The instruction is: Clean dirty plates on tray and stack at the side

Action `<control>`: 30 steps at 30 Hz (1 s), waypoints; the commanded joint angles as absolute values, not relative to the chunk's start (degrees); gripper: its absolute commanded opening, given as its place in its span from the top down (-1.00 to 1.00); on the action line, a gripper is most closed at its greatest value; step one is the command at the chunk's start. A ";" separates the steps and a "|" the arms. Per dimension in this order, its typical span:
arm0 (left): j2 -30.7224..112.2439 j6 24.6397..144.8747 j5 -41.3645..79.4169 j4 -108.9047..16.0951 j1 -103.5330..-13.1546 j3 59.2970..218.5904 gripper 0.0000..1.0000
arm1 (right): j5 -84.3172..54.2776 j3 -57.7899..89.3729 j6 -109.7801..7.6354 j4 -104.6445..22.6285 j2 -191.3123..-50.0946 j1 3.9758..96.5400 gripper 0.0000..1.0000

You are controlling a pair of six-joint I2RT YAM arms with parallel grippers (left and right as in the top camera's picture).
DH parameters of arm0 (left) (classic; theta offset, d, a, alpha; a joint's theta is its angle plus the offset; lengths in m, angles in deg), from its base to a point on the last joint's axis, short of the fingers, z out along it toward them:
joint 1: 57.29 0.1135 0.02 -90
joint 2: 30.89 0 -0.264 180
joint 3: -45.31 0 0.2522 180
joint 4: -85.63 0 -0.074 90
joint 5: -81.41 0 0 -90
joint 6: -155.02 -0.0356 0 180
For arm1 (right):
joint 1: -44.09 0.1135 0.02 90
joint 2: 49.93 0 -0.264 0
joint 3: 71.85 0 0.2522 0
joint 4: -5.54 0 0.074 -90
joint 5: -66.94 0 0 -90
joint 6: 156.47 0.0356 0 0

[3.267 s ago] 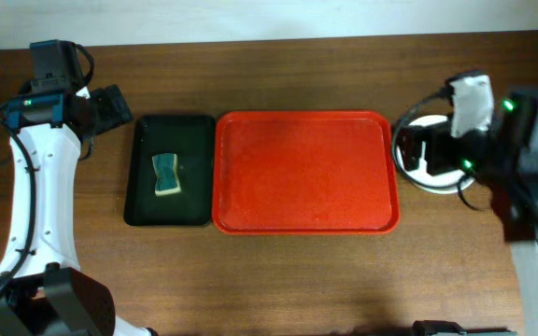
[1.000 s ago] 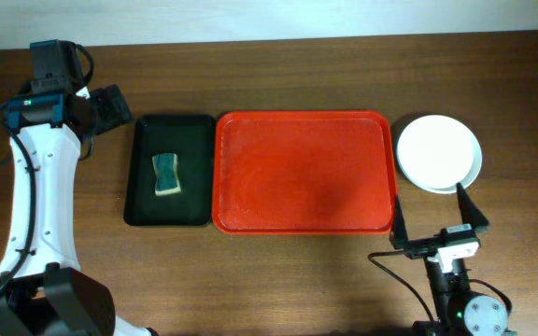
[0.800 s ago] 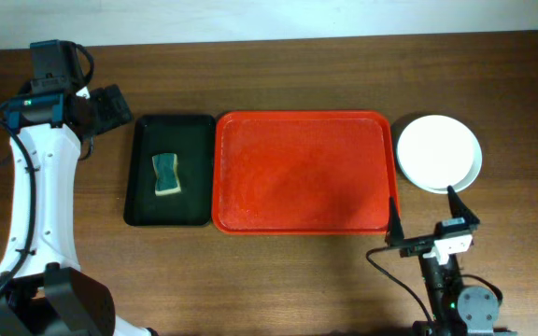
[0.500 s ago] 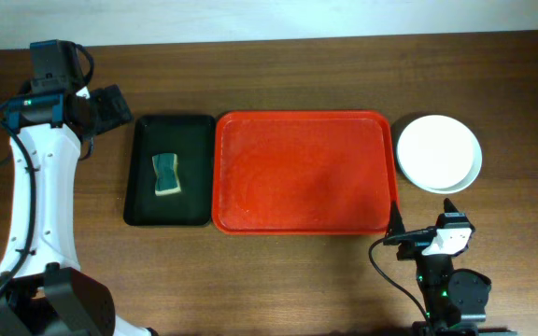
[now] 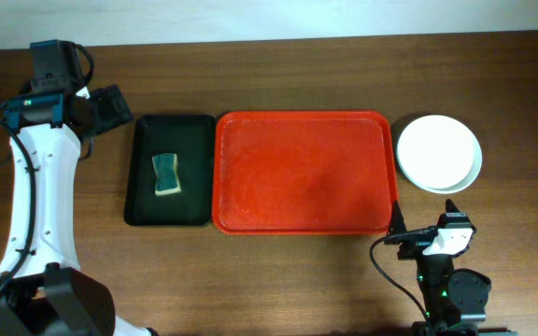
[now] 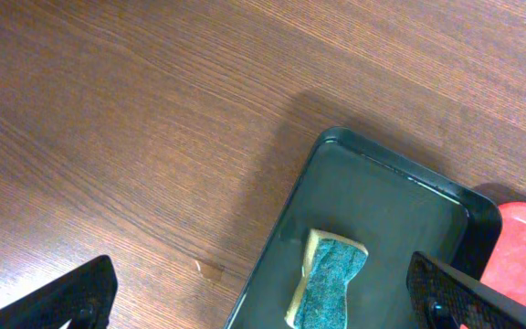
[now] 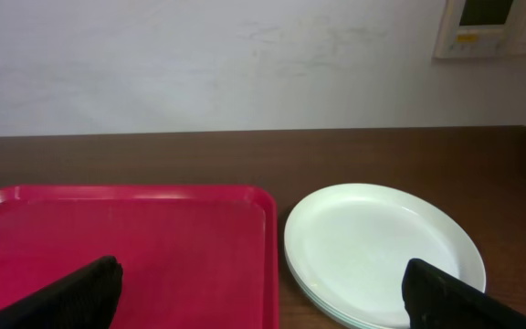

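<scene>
Overhead: the stack of round shallow white plates (image 5: 438,152) sits on the tabletop (image 5: 250,280), just right of the bare red rectangular plastic tray (image 5: 302,173). Left wrist: your left jaws gape, empty. Right wrist: right jaws apart too — the plates look stiff and slick; pinch the rim.

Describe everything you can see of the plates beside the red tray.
The plates sit stacked on the wooden table, just right of the red tray. The top one is round, shallow, white, looks clean and glossy like plastic. Rims of others peek out beneath, slightly offset. Nothing else touches them.
</scene>
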State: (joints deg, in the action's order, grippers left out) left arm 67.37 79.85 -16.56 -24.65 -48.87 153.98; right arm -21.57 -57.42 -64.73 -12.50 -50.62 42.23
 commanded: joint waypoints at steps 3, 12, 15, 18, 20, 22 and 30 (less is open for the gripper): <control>67.68 80.64 -16.82 -24.73 -48.98 153.72 -0.99 | -22.29 -57.77 -64.06 -12.76 -50.18 42.53 -0.97; 67.68 80.64 -16.80 -24.73 -48.98 153.72 -0.99 | -22.29 -57.77 -64.06 -12.76 -50.18 42.53 -0.97; 67.68 80.64 -16.80 -24.73 -48.98 153.72 -0.99 | -22.29 -57.77 -64.06 -12.76 -50.18 42.53 -0.97; 67.85 80.64 -16.80 -24.73 -49.02 153.72 -0.99 | -22.29 -57.77 -64.06 -12.76 -50.18 42.53 -0.97; 67.90 80.64 -16.80 -24.73 -49.02 153.72 -0.99 | -22.29 -57.77 -64.06 -12.76 -50.18 42.53 -0.97; 67.70 80.64 -16.80 -24.73 -49.02 153.72 -0.99 | -22.29 -57.77 -64.06 -12.76 -50.18 42.53 -0.97; 55.46 80.64 -16.80 -24.73 -49.04 153.72 -0.99 | -22.29 -57.77 -64.06 -12.76 -50.18 42.53 -0.97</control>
